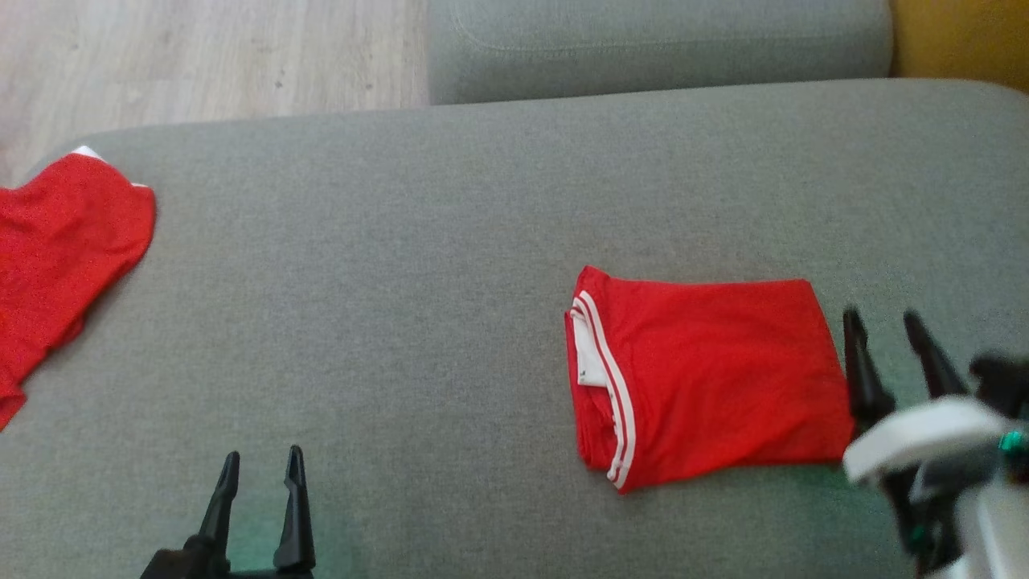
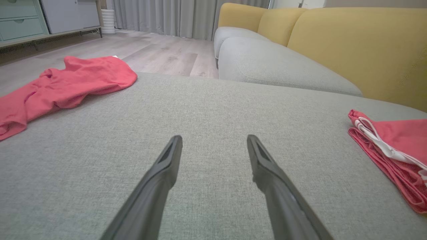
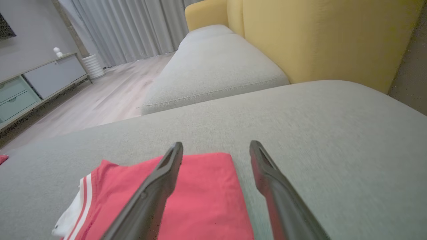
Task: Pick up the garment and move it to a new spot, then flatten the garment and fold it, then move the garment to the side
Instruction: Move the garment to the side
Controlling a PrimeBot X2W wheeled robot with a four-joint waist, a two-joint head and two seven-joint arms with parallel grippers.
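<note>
Grey sofa cushion point(image 1: 402, 322) spreads across the scene, with pale wooden floor point(image 1: 201, 56) beyond its far edge and a yellow backrest point(image 2: 350, 43) at the far right. On the cushion's right half lies the folded red garment point(image 1: 707, 378), a neat rectangle with white-striped trim on its left side, well apart from a crumpled red garment point(image 1: 64, 257) at the left edge. The right gripper point(image 1: 882, 315) sits just beside the folded piece's right edge and the left gripper point(image 1: 264, 452) hovers over bare cushion at the near left, both with fingers spread wide, grasping nothing.
</note>
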